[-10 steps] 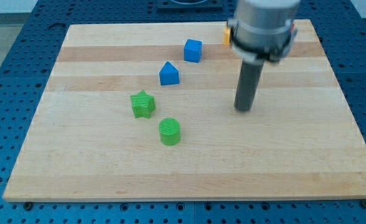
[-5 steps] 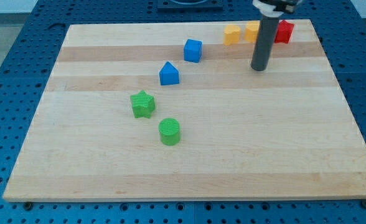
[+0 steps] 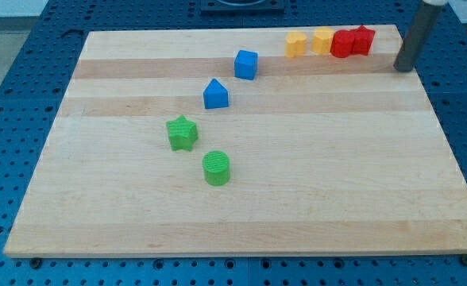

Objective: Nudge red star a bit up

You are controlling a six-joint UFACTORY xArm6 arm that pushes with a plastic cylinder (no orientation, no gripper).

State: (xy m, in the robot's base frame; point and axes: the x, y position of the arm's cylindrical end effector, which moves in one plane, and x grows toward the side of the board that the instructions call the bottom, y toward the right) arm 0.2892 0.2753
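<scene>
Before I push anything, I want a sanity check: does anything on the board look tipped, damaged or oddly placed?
Nothing looks damaged or tipped. The red star sits almost at the board's top edge, pressed against a red block, so there is little room upward. My tip stands to its right, apart.

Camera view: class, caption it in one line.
My tip rests right of the red star, which sits on the board's top edge.

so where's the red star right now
The red star sits at the board's top right edge, touching a red block on its left; my tip is to its lower right.
</scene>
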